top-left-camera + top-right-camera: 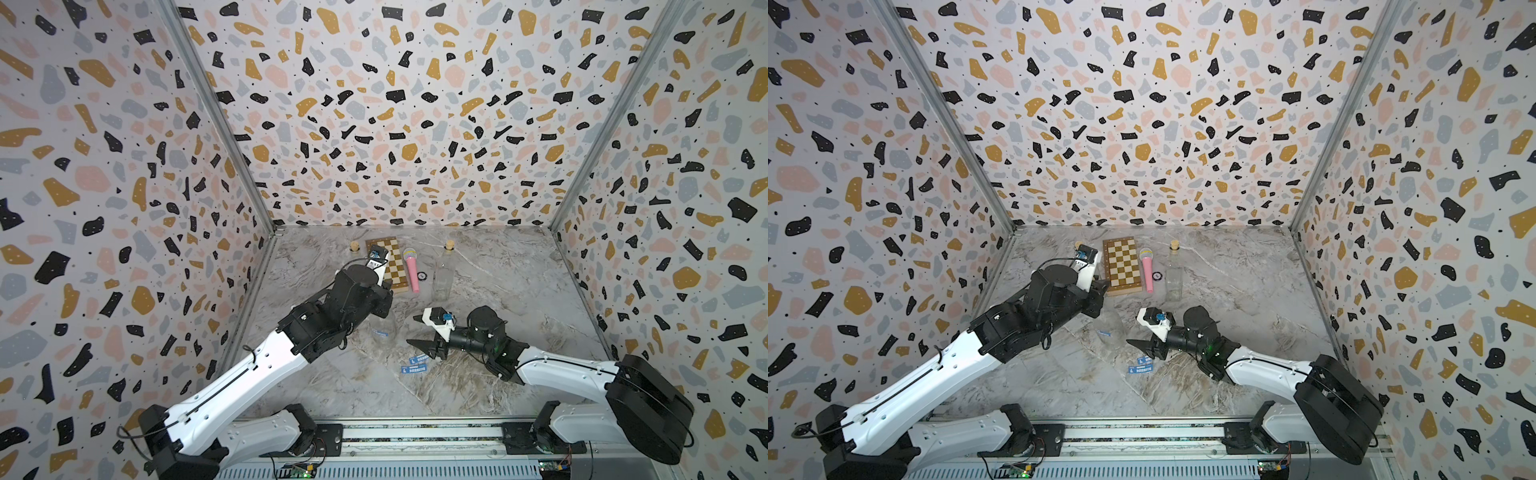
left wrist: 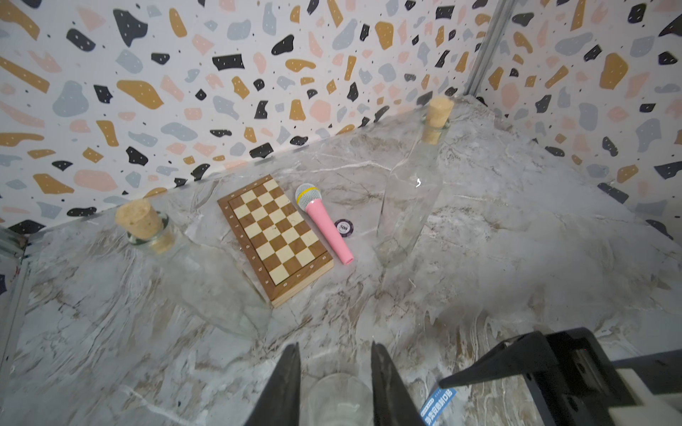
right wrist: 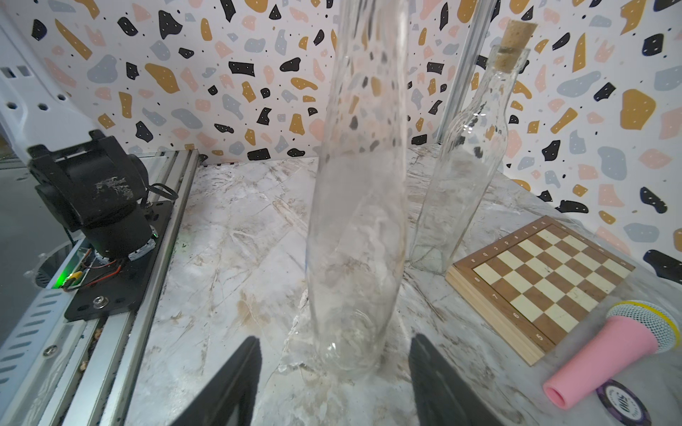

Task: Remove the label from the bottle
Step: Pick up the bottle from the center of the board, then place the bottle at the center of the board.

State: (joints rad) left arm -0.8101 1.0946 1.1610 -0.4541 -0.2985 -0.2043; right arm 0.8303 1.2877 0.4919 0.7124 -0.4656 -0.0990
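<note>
bottle [image 2: 339,394] clasped inside the left claw [image 2: 334,345]

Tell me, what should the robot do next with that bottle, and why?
Probably the right gripper should ease its open tips onto the edge of the blue label on the bottle and pinch it. The left gripper holds the bottle steady by its neck, and two blue label pieces lie on the table, but this label is on the glass.

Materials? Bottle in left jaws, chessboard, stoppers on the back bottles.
Bottle: likely glass, clear and glossy; the wall pattern shows through.
Chessboard: looks like wood, satin finish; grain and a pale edge show.
Stoppers: cork, matte, speckled tan.
</note>
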